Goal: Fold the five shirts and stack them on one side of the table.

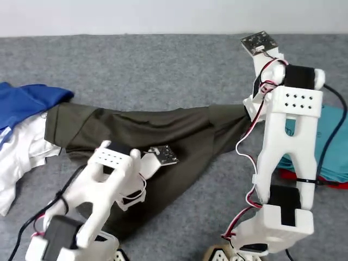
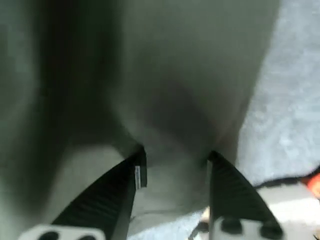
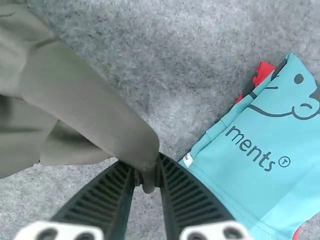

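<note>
Overhead: olive shirt [image 1: 163,136] lies unfolded mid-table, with the folded teal shirt [image 1: 331,136] at the right edge. Left wrist: left gripper [image 2: 175,162] spread wide over the olive shirt, pinching nothing. Right wrist: right gripper [image 3: 147,172] clamped on an end of the olive shirt beside the teal shirt. Likely the folding step; next, the left gripper needs to pinch cloth.

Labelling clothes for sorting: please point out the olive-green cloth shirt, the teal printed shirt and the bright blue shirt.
olive-green cloth shirt [image 1: 163,130], high view, middle of its spread body.
teal printed shirt [image 3: 280,130], right wrist view, on its printed front.
bright blue shirt [image 1: 27,100], high view, on its crumpled upper fold.
</note>
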Robot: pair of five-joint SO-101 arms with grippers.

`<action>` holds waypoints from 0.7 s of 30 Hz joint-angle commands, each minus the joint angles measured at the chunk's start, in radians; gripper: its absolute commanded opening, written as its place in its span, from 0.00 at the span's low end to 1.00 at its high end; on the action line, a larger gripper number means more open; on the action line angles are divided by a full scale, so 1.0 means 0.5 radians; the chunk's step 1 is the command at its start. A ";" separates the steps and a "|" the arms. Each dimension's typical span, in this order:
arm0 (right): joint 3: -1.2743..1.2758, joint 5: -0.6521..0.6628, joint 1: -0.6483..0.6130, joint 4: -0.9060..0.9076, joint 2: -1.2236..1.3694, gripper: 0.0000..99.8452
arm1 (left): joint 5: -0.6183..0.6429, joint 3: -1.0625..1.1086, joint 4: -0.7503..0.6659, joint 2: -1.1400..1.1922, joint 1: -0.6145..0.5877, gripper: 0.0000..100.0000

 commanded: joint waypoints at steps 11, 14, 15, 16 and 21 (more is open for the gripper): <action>-0.123 0.015 0.069 -0.014 -0.072 0.01 | 0.061 -0.210 -0.157 0.147 -0.190 0.01; -0.218 0.015 0.155 -0.017 -0.057 0.01 | 0.058 -0.443 -0.034 0.147 -0.359 0.01; -0.239 0.015 0.183 -0.023 -0.057 0.01 | 0.055 -0.532 -0.003 0.147 -0.411 0.01; -0.252 0.015 0.207 -0.041 -0.057 0.01 | 0.055 -0.618 0.018 0.147 -0.457 0.01; -0.307 0.046 0.272 -0.060 -0.063 0.01 | 0.058 -0.953 0.040 0.169 -0.577 0.01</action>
